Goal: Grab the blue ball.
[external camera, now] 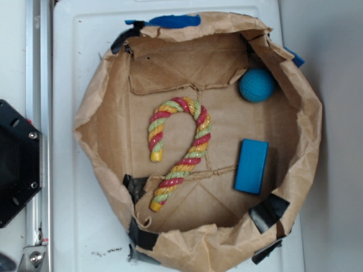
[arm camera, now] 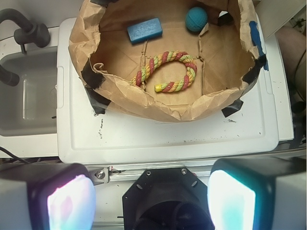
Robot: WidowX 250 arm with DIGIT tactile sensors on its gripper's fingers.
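In the view from above, a black robot base point(external camera: 14, 161) is seen at the far left, beside a metal rail point(external camera: 35, 113). A white plastic lid point(external camera: 74, 45) is spread under everything. A brown paper bag point(external camera: 96, 113), cut low and held with black tape point(external camera: 136, 187), is set on the lid like a bowl.

Inside the bag, toward the left, a rope toy point(external camera: 181, 147) shaped like a candy cane is laid flat. It is twisted in red, yellow and green. To its right, a flat blue block point(external camera: 251, 166) is laid on the bag floor. Above the block, the blue ball point(external camera: 256, 85) is tucked against the bag's right wall, well apart from the rope toy.

In the wrist view, a grey sink point(arm camera: 24, 100) is seen at the left. The claw point(arm camera: 151, 199) is seen at the bottom edge. Its two fingers point(arm camera: 62, 203) are spread wide apart, and nothing is held between them. The claw is well away from the ball point(arm camera: 196, 19), which is at the far side of the bag point(arm camera: 144, 103).
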